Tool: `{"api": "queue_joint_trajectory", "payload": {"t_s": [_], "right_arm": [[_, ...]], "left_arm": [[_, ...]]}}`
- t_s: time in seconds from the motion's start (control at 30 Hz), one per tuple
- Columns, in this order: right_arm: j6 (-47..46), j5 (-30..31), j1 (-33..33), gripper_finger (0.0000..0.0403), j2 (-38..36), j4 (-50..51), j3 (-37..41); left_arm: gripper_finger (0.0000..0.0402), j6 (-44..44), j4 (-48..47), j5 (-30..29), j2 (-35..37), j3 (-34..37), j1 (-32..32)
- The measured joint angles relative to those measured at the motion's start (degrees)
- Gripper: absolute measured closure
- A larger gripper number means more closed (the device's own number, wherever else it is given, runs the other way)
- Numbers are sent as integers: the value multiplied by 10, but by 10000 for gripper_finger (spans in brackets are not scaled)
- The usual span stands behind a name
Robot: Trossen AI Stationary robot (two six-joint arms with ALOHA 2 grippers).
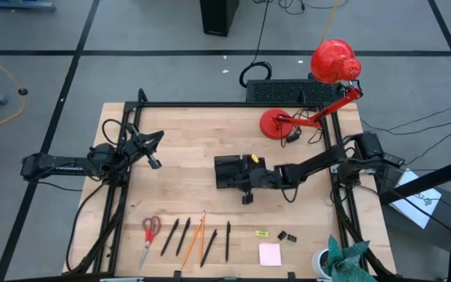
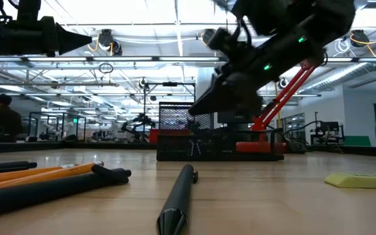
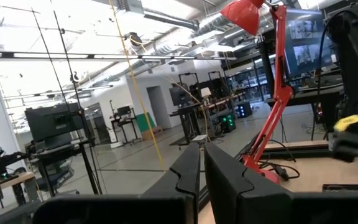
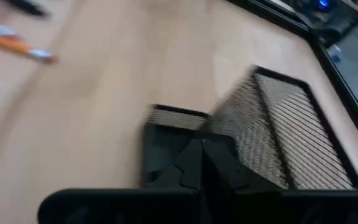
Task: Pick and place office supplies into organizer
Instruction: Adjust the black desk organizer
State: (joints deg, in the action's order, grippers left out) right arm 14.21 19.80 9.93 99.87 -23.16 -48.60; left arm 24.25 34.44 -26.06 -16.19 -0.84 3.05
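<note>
Bench: pale wooden plank bench (image 1: pixel 186 141), smooth top, framed by black rails.
Organizer: small black wire-mesh rectangular organizer (image 1: pixel 229 171) at the bench's middle, one section taller; a small yellow piece (image 1: pixel 252 158) sits on the right gripper.
Near row: red-handled scissors (image 1: pixel 149 234), thin black pens (image 1: pixel 170 235), orange pencils (image 1: pixel 194 237), lying along the near edge, left of centre.
Near row, right: small yellow-green piece (image 1: pixel 261 233), tiny black clips (image 1: pixel 288 236), pale pink square sticky-note pad (image 1: pixel 270 254).
Lamp: glossy red desk lamp (image 1: pixel 331 66) with round base, far right of the bench.
Right gripper: dark right gripper (image 1: pixel 250 178) on an arm stretched low from the right, over the organizer's right side; fingers (image 4: pixel 199 163) clenched together, nothing seen between them.
Left gripper: left gripper (image 1: pixel 153 159) raised at the bench's left, well apart from the supplies; fingers (image 3: pixel 188 173) nearly together, holding nothing.
</note>
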Motion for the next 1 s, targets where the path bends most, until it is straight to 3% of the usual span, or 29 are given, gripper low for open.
{"api": "queue_joint_trajectory", "payload": {"t_s": [0.27,0.43,0.6,0.73,1.0], "right_arm": [[-28,130,52,402,-66,198,0],[-86,116,50,403,-70,283,0],[-133,150,50,403,-70,358,0],[-159,143,51,403,-70,399,0],[-228,73,52,403,-70,443,0]], "left_arm": [[371,6,-9,-1,0,0,0],[371,5,-9,-1,0,0,0],[371,5,-9,-1,0,0,0],[371,5,-8,-1,0,0,0],[371,7,-8,-1,0,0,0]]}}
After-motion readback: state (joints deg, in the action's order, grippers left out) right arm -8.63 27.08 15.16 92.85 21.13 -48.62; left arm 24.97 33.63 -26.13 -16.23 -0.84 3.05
